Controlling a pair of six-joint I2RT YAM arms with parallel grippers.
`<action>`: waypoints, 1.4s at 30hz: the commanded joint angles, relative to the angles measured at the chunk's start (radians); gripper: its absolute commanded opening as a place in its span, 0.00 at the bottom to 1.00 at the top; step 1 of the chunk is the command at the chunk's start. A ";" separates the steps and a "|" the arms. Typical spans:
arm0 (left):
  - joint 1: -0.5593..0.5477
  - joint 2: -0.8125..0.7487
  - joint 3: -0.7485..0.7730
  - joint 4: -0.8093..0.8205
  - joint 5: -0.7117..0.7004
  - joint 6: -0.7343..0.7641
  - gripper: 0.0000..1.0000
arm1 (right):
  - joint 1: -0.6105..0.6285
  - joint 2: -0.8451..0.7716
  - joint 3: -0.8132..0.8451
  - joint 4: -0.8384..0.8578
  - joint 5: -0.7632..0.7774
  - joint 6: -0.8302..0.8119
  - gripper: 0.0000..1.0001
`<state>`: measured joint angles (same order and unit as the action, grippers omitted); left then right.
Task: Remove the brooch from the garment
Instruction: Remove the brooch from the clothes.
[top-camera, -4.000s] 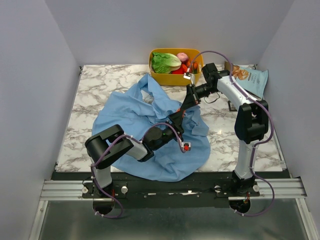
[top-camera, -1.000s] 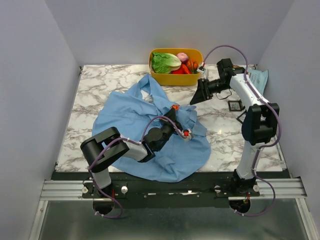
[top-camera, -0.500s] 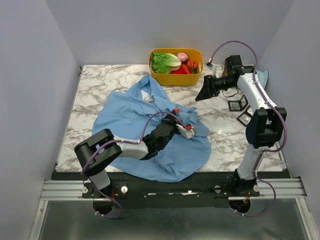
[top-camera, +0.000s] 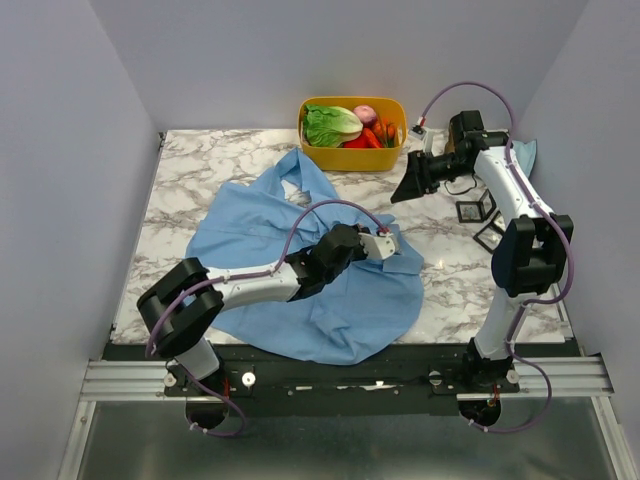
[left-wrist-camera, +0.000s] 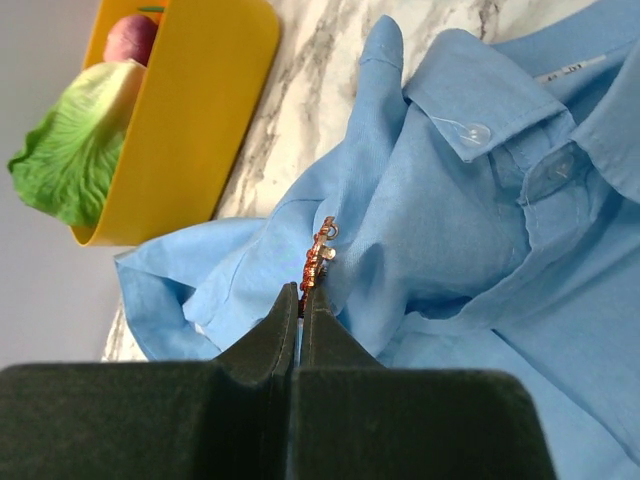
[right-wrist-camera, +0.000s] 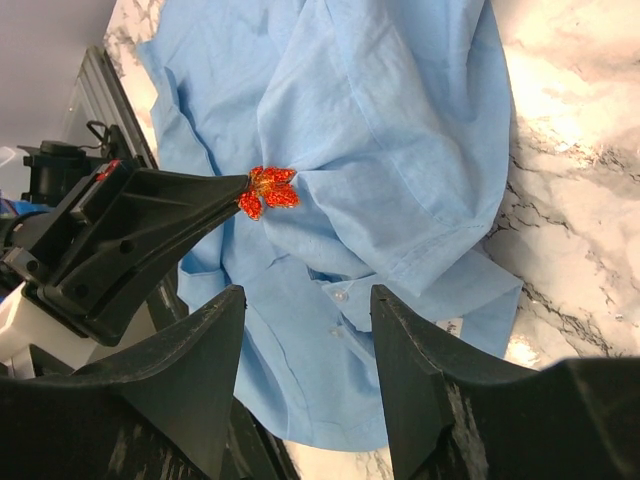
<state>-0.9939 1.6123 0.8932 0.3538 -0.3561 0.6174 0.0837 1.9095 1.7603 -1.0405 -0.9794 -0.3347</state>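
A: Left wrist view: the left jaws are pressed together on the lower end of the brooch (left-wrist-camera: 318, 258). It stands at 12 o'clock from their tips, edge-on, a thin coppery strip with a small ring on top, against a fold of the garment (left-wrist-camera: 470, 240).

B: The right wrist view gives its face instead: orange-red petals, with the left jaws' tip touching it from 9 o'clock. The right jaws stand wide apart, holding nothing.

A: In the top external view the brooch is too small to make out. There the right jaws hang over the worktop (top-camera: 190, 170) at 1 o'clock from the left ones. The yellow bin (top-camera: 352, 160) sits at 12 o'clock of the garment.

B: Any writing?

A: A white collar label (left-wrist-camera: 570, 70) at 2 o'clock of the left jaws, its marks too small to read. The print on the bag (top-camera: 522, 152) by the right arm is unreadable too.
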 joint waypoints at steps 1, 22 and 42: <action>0.031 -0.052 0.085 -0.239 0.120 -0.099 0.00 | 0.001 -0.001 -0.012 0.010 0.010 -0.039 0.62; 0.109 -0.092 0.305 -0.631 0.388 -0.157 0.00 | 0.001 -0.059 -0.174 0.108 -0.174 -0.259 0.56; 0.124 -0.052 0.449 -0.865 0.506 -0.166 0.00 | 0.131 -0.240 -0.455 0.361 -0.168 -0.467 0.48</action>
<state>-0.8776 1.5566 1.2846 -0.4385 0.0891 0.4664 0.1902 1.7161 1.3441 -0.7540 -1.1389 -0.7326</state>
